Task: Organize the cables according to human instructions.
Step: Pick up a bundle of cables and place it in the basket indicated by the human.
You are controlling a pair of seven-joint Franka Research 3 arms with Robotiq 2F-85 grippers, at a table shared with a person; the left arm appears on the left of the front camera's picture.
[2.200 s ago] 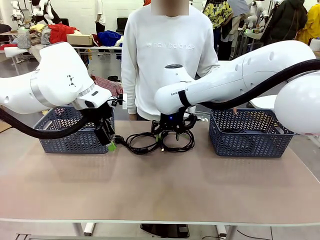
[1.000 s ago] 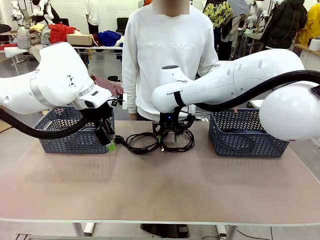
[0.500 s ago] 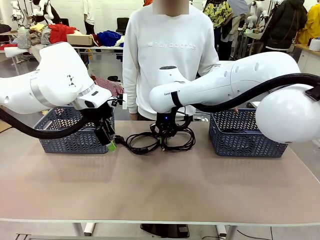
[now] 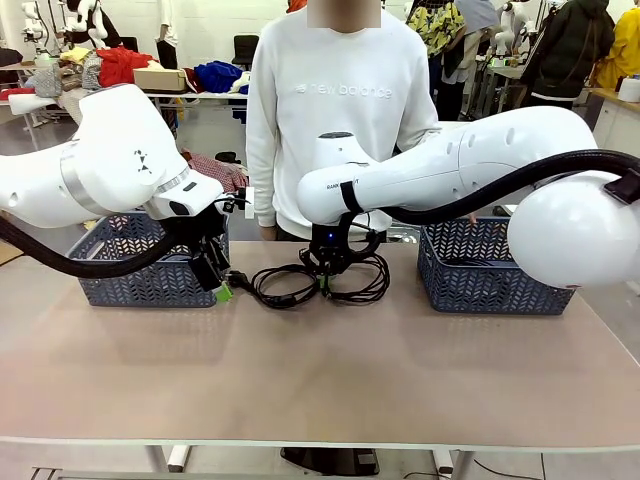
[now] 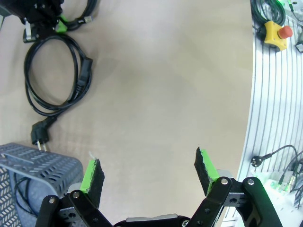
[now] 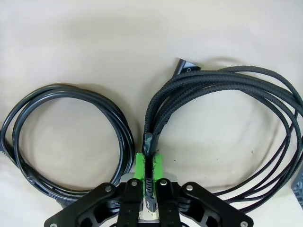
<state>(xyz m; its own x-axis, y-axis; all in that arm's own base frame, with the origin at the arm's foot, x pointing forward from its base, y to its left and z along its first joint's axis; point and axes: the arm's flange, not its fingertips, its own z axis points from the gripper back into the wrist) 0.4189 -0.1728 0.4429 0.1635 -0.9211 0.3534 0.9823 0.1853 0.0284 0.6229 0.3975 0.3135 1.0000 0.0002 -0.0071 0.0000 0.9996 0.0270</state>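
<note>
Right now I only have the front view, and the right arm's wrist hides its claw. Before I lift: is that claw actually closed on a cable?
Observer: Yes. In the right wrist view the right claw is shut on the braided cable, pinching its wrapped neck between the green pads.
Operator: Is the neighbouring coil caught too?
Observer: No. The smooth cable runs close beside the claw, outside the pads.
Operator: And the left claw?
Observer: In the left wrist view the left claw is open above bare table, with nothing between its fingers.
</note>
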